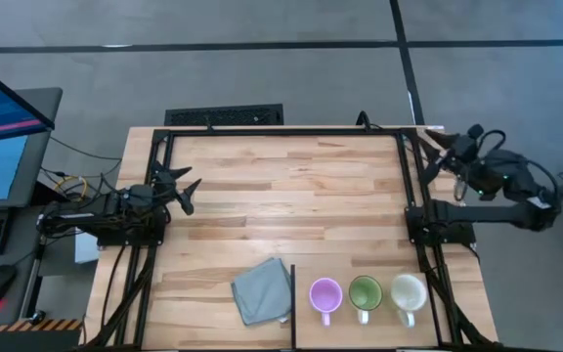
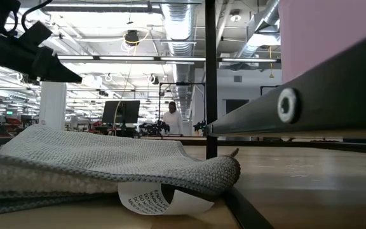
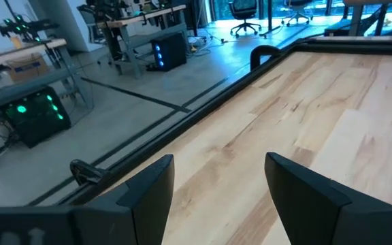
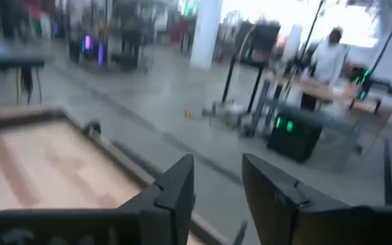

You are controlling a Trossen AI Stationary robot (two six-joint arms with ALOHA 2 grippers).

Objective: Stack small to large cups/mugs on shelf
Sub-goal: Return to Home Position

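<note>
Three mugs stand upright in a row near the table's near edge, right of centre: a lilac one (image 1: pixel 324 294), a green one (image 1: pixel 365 292) and a cream one (image 1: pixel 409 291), handles toward the near edge. No gripper touches them. My left gripper (image 1: pixel 182 188) (image 3: pixel 216 163) stands open at the table's left side, above the wood, with nothing between its fingers. My right gripper (image 1: pixel 445 156) (image 4: pixel 218 163) is by the far right corner, high above the table, its fingers apart and empty.
A grey cloth (image 1: pixel 262 290) (image 2: pixel 88 165) lies folded left of the mugs, a white label (image 2: pixel 161 198) showing under it. A black upright (image 2: pixel 210 76) stands between cloth and mugs. A black frame (image 1: pixel 281 132) runs round the tabletop. A person stands far off in the room.
</note>
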